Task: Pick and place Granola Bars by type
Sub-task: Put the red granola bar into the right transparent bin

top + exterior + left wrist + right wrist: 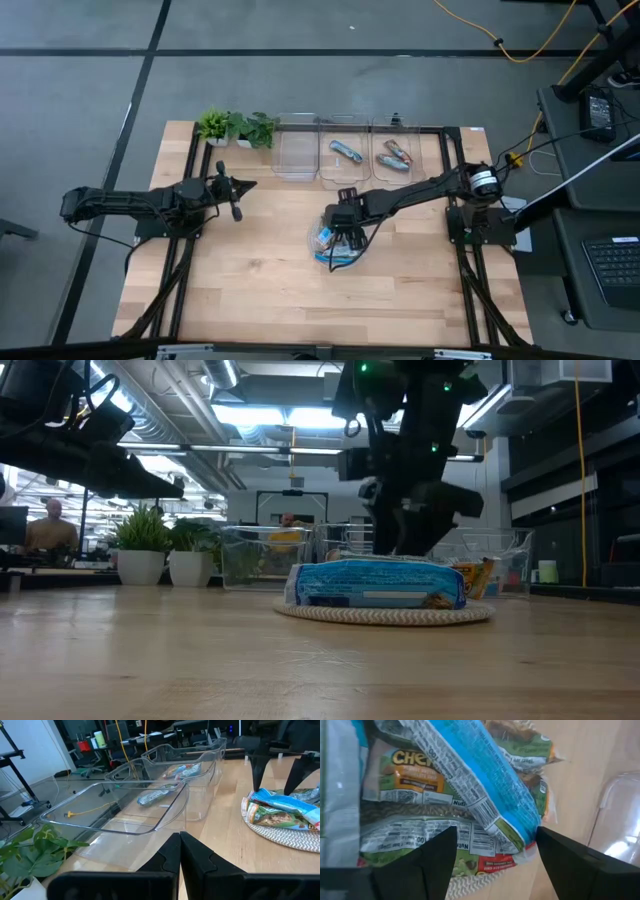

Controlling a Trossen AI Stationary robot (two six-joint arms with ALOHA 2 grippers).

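Your wooden table (250, 290) fills the middle of the high view, with the left arm stretched along its left side and the right arm reaching in from the right toward centre. Along the table's upper edge you have three clear bins (297, 160) in a row, two of them holding a few sorted bars, and two small potted plants (237, 128) at upper left. The Granola Bars (470, 785) lie heaped on a round woven mat (385, 614) just below centre; up close you see shiny blue, white and green wrappers with barcodes and nutrition print, overlapping at angles. Your right gripper (492, 855) hangs right over that heap with its fingers spread wide, holding nothing. Your left gripper (180, 852) waits at centre left, fingers pressed together and empty. You cannot count the bars: the right arm covers much of the pile from above.
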